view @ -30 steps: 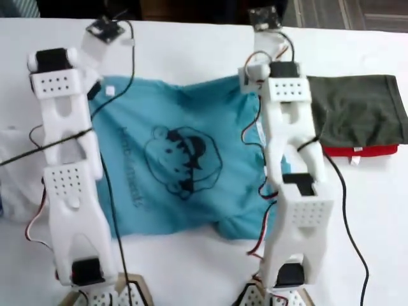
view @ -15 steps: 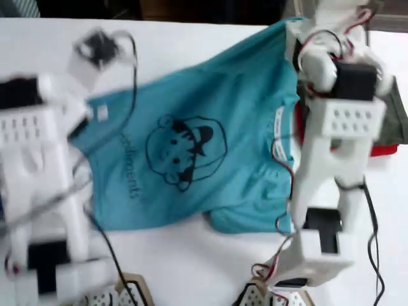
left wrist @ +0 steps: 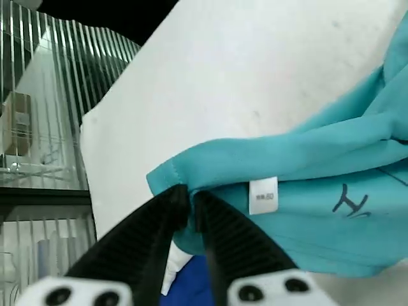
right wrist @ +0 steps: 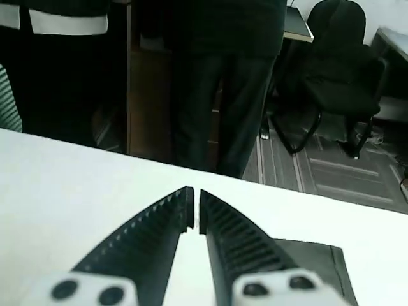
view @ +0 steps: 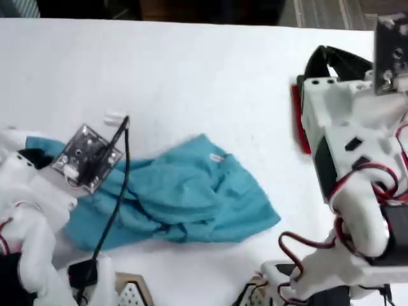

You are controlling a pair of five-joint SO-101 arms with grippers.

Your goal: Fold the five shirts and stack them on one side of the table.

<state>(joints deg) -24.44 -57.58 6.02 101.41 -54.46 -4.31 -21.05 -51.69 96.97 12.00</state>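
At the near left of the tabletop (view: 191, 70): your left hand (left wrist: 190, 194), clenched on the hemmed edge of the teal shirt (left wrist: 319, 191). Its black fingers (left wrist: 153, 229) meet on a thin pinch of cloth, just beside the white care tag (left wrist: 263, 195).

Right hand (right wrist: 194, 207): held over the far right of the tabletop, clenched and grasping nothing. A dark shirt (right wrist: 322, 264) lies flat just beside it. The edge of a red shirt (view: 298, 121) shows next to that arm.

Risks, as judged:
- Your pinch is shallow and sits at the very hem, so a quick pull could slip the cloth free.
- With one edge held, the shirt is bunched. Dragging it would likely rumple it more, and you will need it spread flat before any fold.
- The black cable (view: 122, 178) of your left arm crosses the cloth and could snag it.

Position: the teal shirt lies crumpled on the near half of the tabletop. It stretches right from your left hand toward the centre, well apart from the right hand and the shirts at far right.
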